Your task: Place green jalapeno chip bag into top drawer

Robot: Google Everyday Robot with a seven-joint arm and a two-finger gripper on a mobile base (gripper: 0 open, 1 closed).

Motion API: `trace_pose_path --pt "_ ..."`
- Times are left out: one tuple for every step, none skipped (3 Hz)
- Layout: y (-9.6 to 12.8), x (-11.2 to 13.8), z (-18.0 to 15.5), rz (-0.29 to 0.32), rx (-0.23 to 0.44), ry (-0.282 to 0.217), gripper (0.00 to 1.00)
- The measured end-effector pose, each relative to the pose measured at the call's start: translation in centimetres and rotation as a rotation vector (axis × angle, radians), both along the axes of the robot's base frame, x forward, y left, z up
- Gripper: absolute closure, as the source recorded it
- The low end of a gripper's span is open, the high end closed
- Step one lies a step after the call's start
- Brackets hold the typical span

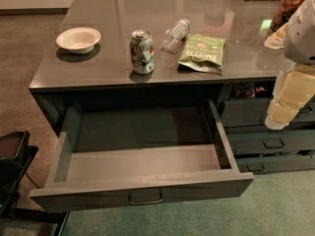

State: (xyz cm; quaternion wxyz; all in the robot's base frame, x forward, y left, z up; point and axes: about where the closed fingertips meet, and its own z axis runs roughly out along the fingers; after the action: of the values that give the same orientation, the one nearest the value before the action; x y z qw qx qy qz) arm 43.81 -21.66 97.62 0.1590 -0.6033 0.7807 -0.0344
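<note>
A crinkly olive-green jalapeno chip bag (202,52) with a pale label patch lies flat on a glossy dark grey countertop (123,14), near the front edge and right of centre. Just beside it at its upper left corner, a clear plastic bottle (175,35) lies on its side. A green-and-white soda can (141,52) stands upright to the bag's left, close to the front edge, and a shallow white bowl (78,39) sits toward the front left corner.

Below the front edge, the wide dark grey-green top drawer (197,191) is pulled well out, its small metal bail handle (145,198) at the centre of the front panel.

The robot's pale cream gripper (283,107) hangs off the counter's front right corner, before the narrower stacked drawers (270,142) and well apart from the bag. It is wide open; it holds and touches nothing visible.
</note>
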Motion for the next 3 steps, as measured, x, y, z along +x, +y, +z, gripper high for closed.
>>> trace_pose_path --pt "0.0 0.0 0.0 0.0 0.0 0.0 0.0" --pt "0.1 1.4 0.2 -0.022 0.038 -0.056 0.0" --pt "0.1 1.4 0.2 -0.022 0.038 -0.057 0.0"
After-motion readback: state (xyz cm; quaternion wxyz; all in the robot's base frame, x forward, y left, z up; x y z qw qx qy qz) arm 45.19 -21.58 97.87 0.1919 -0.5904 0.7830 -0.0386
